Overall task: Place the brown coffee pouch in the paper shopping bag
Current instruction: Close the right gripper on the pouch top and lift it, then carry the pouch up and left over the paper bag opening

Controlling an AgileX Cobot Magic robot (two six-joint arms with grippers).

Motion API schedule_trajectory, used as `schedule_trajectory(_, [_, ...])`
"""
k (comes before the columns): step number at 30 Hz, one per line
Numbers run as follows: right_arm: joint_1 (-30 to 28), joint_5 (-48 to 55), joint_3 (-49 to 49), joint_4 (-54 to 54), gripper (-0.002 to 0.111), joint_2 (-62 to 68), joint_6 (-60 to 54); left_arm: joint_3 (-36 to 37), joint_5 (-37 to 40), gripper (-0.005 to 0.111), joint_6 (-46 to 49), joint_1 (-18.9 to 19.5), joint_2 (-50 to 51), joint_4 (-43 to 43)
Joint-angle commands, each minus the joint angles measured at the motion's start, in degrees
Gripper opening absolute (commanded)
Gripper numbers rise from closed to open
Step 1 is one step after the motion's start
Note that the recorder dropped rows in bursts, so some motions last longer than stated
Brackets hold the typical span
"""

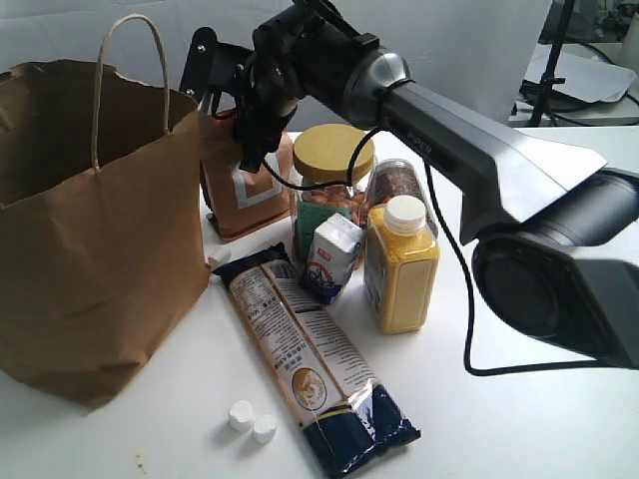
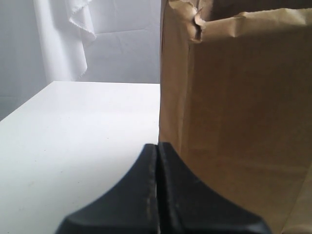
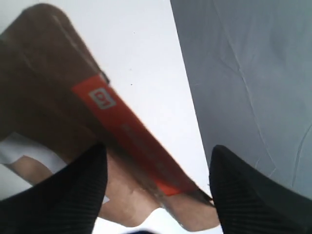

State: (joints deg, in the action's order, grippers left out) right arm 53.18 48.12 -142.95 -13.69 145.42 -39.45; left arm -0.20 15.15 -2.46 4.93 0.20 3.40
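The brown coffee pouch (image 1: 245, 192) stands upright just right of the paper shopping bag (image 1: 90, 249), which stands open at the left with a loop handle up. My right gripper (image 1: 228, 115) reaches across from the right and hangs open over the pouch's top. In the right wrist view the pouch's orange-red strip (image 3: 124, 129) runs between the two spread fingers (image 3: 73, 187), touching neither clearly. My left gripper (image 2: 157, 146) is shut on nothing, low over the white table beside the bag's wall (image 2: 234, 122); it does not show in the exterior view.
Right of the pouch stand a yellow-lidded jar (image 1: 331, 160), a dark jar (image 1: 395, 180), a small carton (image 1: 332, 257) and a yellow bottle with a white cap (image 1: 401, 264). A long dark-blue noodle packet (image 1: 310, 359) and two white caps (image 1: 252, 421) lie in front.
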Motion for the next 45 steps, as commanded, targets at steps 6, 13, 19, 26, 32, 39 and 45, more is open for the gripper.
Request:
schedule_trajectory(6, [0.2, 2.3, 0.2, 0.0, 0.008, 0.1, -1.4, 0.2, 0.0, 0.0, -0.1, 0.2, -0.2, 0.3])
schedule_trajectory(13, [1.5, 3.7, 0.2, -6.6, 0.0, -2.7, 3.0, 0.2, 0.0, 0.0, -0.1, 0.2, -0.2, 0.3])
schedule_trajectory(19, [1.7, 3.0, 0.2, -11.2, 0.0, -7.0, 9.5, 0.2, 0.0, 0.0, -0.1, 0.2, -0.2, 0.3])
schedule_trajectory(26, [2.5, 4.1, 0.2, -12.4, 0.0, -11.6, 11.6, 0.2, 0.0, 0.0, -0.1, 0.2, -0.2, 0.3])
schedule_trajectory(32, [4.0, 4.9, 0.2, -14.2, 0.0, -14.5, 12.1, 0.2, 0.0, 0.0, -0.1, 0.2, -0.2, 0.3])
schedule_trajectory(39, [5.2, 7.0, 0.2, -15.7, 0.0, -16.1, 15.3, 0.2, 0.0, 0.0, -0.1, 0.2, -0.2, 0.3])
schedule_trajectory(45, [7.2, 6.4, 0.2, -16.3, 0.0, -16.4, 20.2, 0.2, 0.0, 0.0, -0.1, 0.2, -0.2, 0.3])
